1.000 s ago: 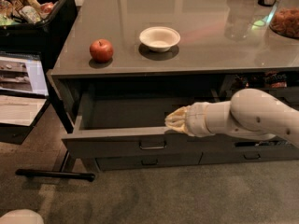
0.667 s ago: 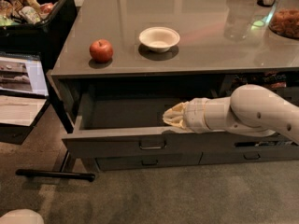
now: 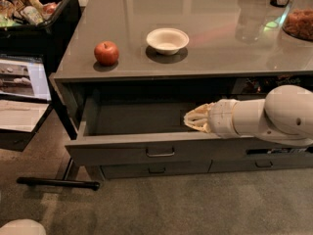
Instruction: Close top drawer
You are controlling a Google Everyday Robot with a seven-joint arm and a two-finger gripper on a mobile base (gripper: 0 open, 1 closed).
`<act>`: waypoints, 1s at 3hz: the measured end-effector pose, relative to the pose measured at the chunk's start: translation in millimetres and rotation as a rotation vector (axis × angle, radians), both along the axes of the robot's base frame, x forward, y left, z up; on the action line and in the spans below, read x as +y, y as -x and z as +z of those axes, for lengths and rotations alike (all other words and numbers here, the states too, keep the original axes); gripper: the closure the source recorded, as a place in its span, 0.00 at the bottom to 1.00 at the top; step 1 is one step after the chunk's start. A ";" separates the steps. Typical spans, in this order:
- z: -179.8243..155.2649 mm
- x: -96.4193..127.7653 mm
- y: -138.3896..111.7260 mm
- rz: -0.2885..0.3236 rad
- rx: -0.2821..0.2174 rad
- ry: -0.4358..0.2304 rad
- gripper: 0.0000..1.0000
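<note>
Camera view: a wide grey counter (image 3: 210, 58) is seen from above and in front, standing on bare concrete floor (image 3: 171, 207). Directly beneath the counter's front edge, the top drawer (image 3: 117, 154) is recorded as pulled well out, its plain grey tray exposed and its tall flat front facing the camera. The robot's pale arm (image 3: 274, 117) is seen entering from the right edge and lying across the drawer's right portion, above the front panel. A black bin (image 3: 46, 26) filled with packaged items is noted at the upper left, just beside the counter's left end. Two shallower drawers (image 3: 156, 170) are observed below the open one, both pushed in. The gripper (image 3: 195, 121) is located inside the open tray, just behind the front panel and right of its centre, pointing left; whether it is clenched or released cannot be told, and nothing is seen grasped in it. A white bowl (image 3: 167, 40) is noted on the counter near its front edge, with a red apple (image 3: 106, 53) set apart to its left. A small rectangular metal pull handle (image 3: 160, 153) is seen at the centre of the drawer front, untouched.
</note>
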State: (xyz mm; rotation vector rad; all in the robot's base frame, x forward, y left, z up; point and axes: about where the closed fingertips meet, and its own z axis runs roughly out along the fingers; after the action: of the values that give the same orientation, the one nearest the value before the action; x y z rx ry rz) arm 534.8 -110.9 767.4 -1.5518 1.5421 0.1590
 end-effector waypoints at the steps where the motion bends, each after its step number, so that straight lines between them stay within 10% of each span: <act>1: -6.0 -28.8 18.1 -0.041 0.027 0.037 0.51; 3: -7.7 -33.7 21.4 -0.048 0.033 0.043 0.05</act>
State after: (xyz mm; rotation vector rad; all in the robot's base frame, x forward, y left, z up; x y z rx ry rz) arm 513.4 -144.7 759.7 -1.5514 1.6168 0.1260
